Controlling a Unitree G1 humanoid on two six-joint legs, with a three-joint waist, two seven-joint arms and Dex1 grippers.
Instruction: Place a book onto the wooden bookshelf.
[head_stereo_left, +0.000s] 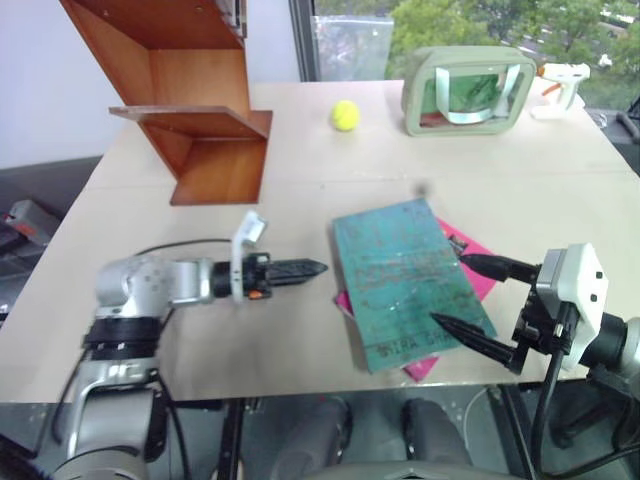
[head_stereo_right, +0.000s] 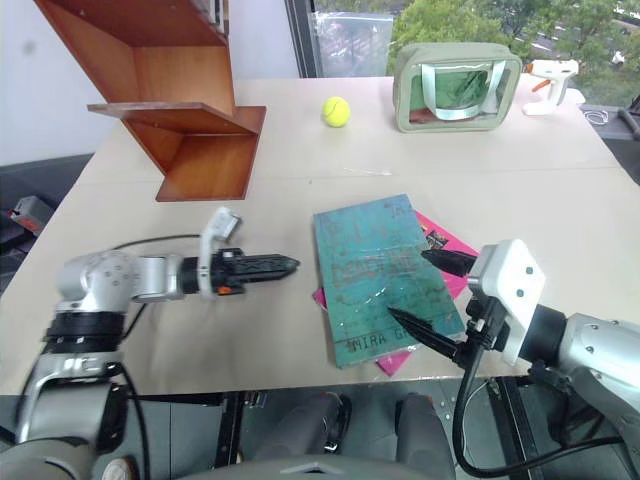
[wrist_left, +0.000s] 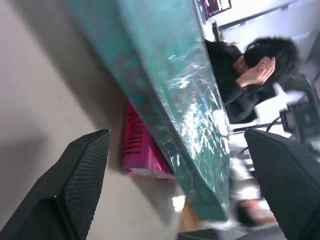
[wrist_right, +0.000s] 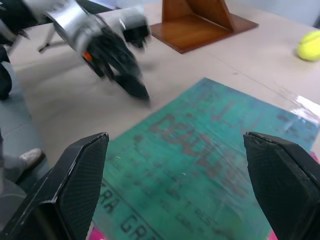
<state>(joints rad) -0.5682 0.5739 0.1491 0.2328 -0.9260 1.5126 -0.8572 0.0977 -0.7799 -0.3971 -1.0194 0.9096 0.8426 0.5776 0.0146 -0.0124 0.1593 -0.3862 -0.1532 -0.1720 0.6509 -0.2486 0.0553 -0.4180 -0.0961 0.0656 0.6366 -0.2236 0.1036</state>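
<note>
The teal-green book (head_stereo_left: 400, 275) lies flat on the table near its front edge, on top of a thinner pink book (head_stereo_left: 473, 262) that sticks out from under it. My left gripper (head_stereo_left: 318, 268) lies low over the table and points at the book's left edge, a little short of it. In the left wrist view its fingers (wrist_left: 75, 185) stand wide apart, open, on either side of the book's edge (wrist_left: 175, 90). My right gripper (head_stereo_left: 450, 290) hovers open over the book's right side, with nothing held. The wooden bookshelf (head_stereo_left: 195, 110) stands at the table's far left.
A yellow tennis ball (head_stereo_left: 345, 115), a pale green pouch (head_stereo_left: 468, 90) and a white tool (head_stereo_left: 560, 85) sit along the table's far side by the window. Bare table lies between the book and the shelf. A person (wrist_left: 240, 75) sits beyond the table.
</note>
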